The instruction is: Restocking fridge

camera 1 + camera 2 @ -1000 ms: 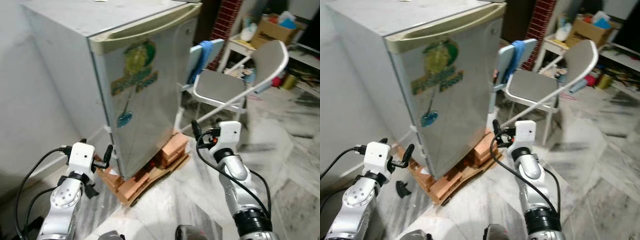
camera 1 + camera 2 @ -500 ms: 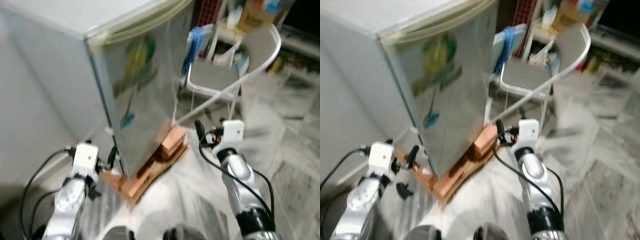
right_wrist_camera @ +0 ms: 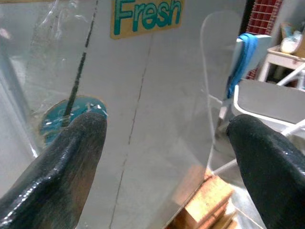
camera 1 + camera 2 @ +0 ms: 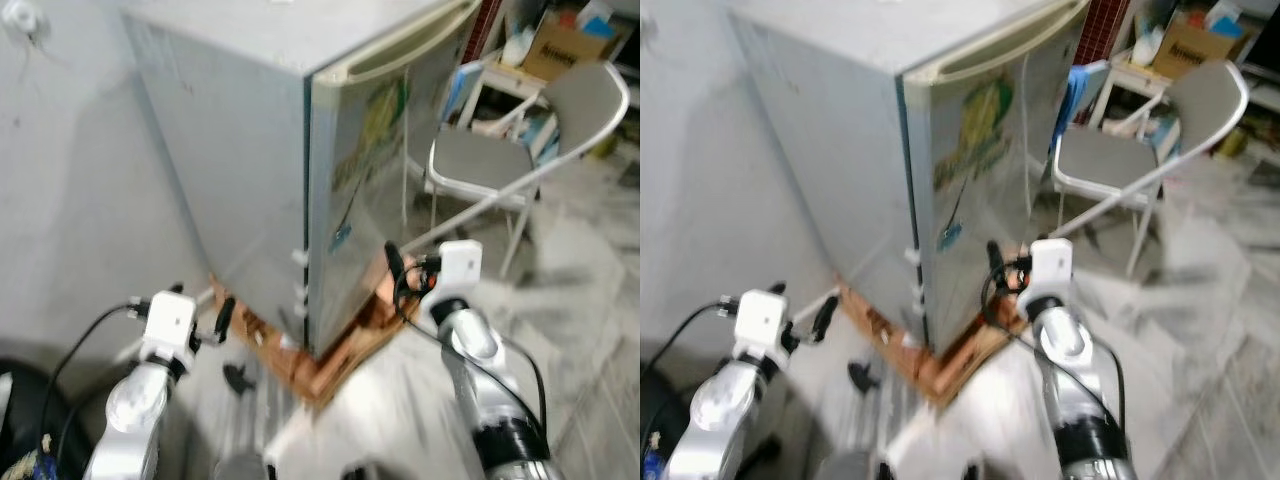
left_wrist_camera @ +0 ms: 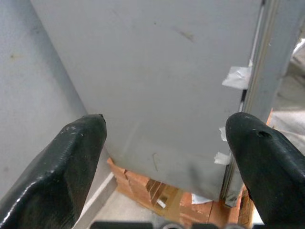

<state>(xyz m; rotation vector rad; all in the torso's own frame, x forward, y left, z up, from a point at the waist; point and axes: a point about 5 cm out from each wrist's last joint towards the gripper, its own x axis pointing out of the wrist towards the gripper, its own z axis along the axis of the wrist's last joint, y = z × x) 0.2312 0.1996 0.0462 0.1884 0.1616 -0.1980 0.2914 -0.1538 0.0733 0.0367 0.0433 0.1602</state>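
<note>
While the head camera blurs slightly, the small silver-grey fridge with a cream top door trim [image 4: 300,190] stands with its door shut against the cabinet, so nothing of its inside or contents can be seen. It rests on a low stack of reddish bricks and flattened cardboard [image 4: 330,365], which lifts its base off the pale marbled floor [image 4: 590,300], probably to keep it level and dry. A green-and-yellow sticker reading "Fresh" [image 3: 147,15] sits on the door face, with a round teal sticker [image 3: 59,114] lower down.

The left gripper [image 4: 222,320] hovers low by the plain side wall of the fridge, near the brick base; its fingers [image 5: 52,167] are spread wide and hold nothing. The right gripper [image 4: 393,262] is raised before the door face, its fingers [image 3: 57,167] likewise parted and empty.

A grey folding chair with a white tube frame [image 4: 520,160] stands just beside the fridge on the robot's right, with a blue cloth [image 3: 244,55] draped nearby. Behind it a white side surface [image 4: 500,80] carries a brown cardboard box [image 4: 565,45]; its contents are too blurred to identify.

With the door shut and no goods in hand, this arrangement fits either an approach to the fridge or a closed-up fridge after loading.
</note>
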